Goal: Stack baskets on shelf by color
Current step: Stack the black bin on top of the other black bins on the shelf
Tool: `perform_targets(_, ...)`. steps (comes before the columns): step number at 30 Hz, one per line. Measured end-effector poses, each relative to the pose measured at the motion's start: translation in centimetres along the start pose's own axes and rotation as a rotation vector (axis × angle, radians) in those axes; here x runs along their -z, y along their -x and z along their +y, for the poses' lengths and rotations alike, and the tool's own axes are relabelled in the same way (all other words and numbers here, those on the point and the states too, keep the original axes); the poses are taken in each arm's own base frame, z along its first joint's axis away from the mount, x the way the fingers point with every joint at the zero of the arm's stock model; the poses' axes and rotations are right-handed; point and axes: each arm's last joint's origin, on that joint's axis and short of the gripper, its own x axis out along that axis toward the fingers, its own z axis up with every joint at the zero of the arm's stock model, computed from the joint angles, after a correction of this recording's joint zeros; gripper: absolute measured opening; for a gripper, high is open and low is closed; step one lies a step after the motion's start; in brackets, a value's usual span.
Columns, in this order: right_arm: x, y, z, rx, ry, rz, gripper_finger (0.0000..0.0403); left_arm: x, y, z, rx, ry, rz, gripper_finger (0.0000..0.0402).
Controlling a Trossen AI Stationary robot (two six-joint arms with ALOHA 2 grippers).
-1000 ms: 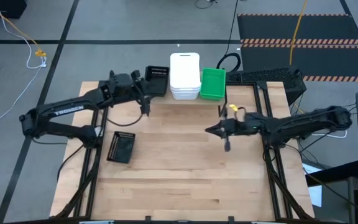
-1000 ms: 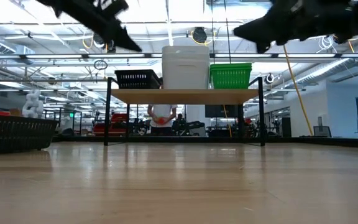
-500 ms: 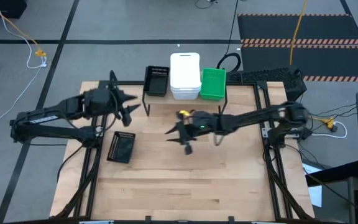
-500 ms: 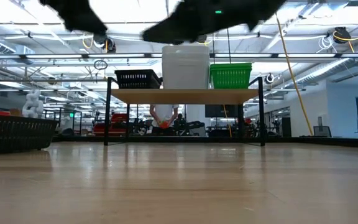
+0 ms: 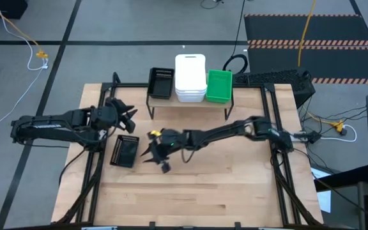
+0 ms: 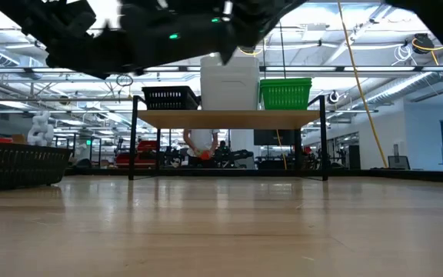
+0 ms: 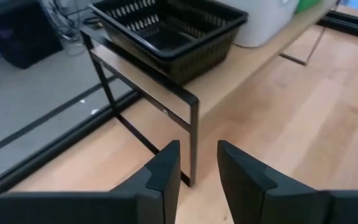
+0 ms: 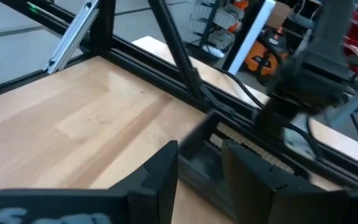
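Observation:
On the shelf (image 5: 189,104) stand a black mesh basket (image 5: 160,83), a white stack of baskets (image 5: 190,78) and a green basket (image 5: 218,85). One more black basket (image 5: 125,151) rests on its base on the tabletop at the left, also in the low view (image 6: 18,163). My right gripper (image 5: 151,158) reaches across the table and hovers open just right of this loose basket (image 8: 229,155). My left gripper (image 5: 130,114) is open, its fingers (image 7: 166,171) narrowly apart, above the table near the shelf's left front leg (image 7: 193,140).
Black frame rails (image 5: 98,166) run along the table's left and right sides. The near half of the wooden tabletop (image 5: 197,191) is bare. My left arm (image 8: 303,81) stands just beyond the loose basket as the right wrist view shows it.
My right gripper has swept from the table's right side toward its left and a little nearer, ending beside the loose black basket. My left gripper has drawn back from the shelf's left end toward the near left. The baskets have kept still.

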Motion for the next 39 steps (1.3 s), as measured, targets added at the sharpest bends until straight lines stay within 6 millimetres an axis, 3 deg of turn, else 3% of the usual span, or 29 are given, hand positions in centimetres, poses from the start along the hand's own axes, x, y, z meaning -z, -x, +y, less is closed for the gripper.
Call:
perform_targets(4,0.3,-3.4,0.7,0.02,0.007,0.002,0.0117,-0.2,0.2,0.1,-0.009,0.01,-0.017,0.0106)
perform_targets(10,0.1,-7.0,0.8,0.088,0.022,0.005,0.0117,-0.2,0.2,0.1,-0.009,0.015,-0.016,0.0106)
perform_targets(15,2.4,-9.0,1.2,0.074,0.013,0.038,0.0117,-0.3,0.2,0.1,-0.009,0.014,-0.016,0.0106)
perform_targets(24,4.6,-9.8,1.9,0.055,0.011,0.095,0.0144,-0.4,0.2,0.1,-0.021,-0.011,-0.034,0.0106)
perform_targets(30,5.3,-9.6,1.1,0.088,0.006,0.128,0.0163,-0.9,0.3,0.0,-0.029,-0.015,-0.082,0.0106)
perform_targets(39,6.5,-9.4,1.2,0.069,0.055,0.253,0.0107,-0.9,0.3,0.0,-0.03,-0.03,-0.082,0.0106)
